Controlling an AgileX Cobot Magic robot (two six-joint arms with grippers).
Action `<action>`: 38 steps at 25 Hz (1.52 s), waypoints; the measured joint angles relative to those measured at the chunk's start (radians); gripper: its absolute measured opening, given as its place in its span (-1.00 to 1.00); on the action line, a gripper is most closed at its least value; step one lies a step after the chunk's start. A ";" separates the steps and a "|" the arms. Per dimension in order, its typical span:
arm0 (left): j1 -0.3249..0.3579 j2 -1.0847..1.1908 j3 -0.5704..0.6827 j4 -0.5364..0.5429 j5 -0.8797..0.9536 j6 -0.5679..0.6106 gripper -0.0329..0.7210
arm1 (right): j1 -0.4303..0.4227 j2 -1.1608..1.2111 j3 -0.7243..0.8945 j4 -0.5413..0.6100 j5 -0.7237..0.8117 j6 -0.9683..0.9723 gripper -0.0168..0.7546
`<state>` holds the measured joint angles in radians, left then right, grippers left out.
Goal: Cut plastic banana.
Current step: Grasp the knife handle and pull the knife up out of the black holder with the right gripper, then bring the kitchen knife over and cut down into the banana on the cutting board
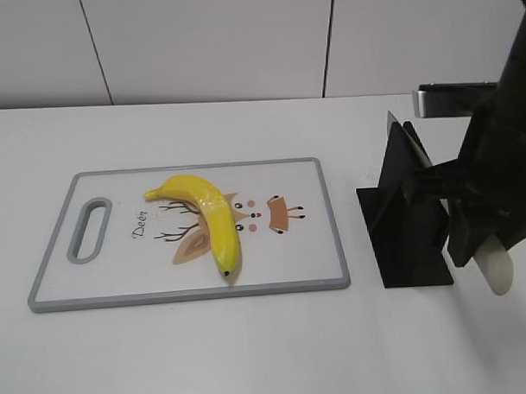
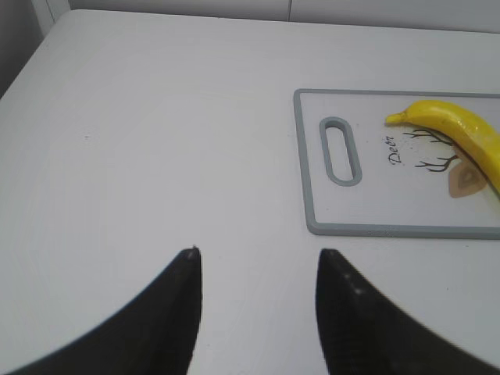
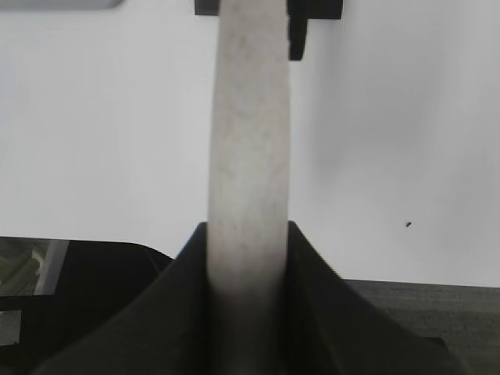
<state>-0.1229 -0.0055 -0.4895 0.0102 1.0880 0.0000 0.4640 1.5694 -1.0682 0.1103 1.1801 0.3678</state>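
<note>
The white table [image 1: 251,353] carries a grey-rimmed cutting board [image 1: 42,295], on which the plastic banana [image 1: 210,218] is laid diagonally, exposed for cutting. A black stand [image 1: 403,235] is placed right of it. The right jaws [image 3: 248,258] are closed on a pale knife [image 3: 250,141]; the left jaws [image 2: 258,269] are held open, empty, apart from the board.

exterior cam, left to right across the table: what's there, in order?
Cutting board handle slot first, then the plastic banana lying on the board, then the black knife stand, then the right gripper holding a white knife at the far right.
</note>
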 joint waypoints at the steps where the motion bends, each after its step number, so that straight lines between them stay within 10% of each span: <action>1: 0.000 0.000 0.000 0.000 0.000 0.000 0.27 | 0.000 -0.018 -0.001 0.000 -0.004 0.006 -0.49; 38: 0.000 0.000 -0.001 0.000 -0.006 0.012 0.27 | 0.000 -0.229 -0.294 -0.124 0.036 -0.052 -0.51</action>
<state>-0.1229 -0.0055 -0.4904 0.0102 1.0823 0.0116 0.4640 1.3399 -1.3621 -0.0140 1.2164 0.3163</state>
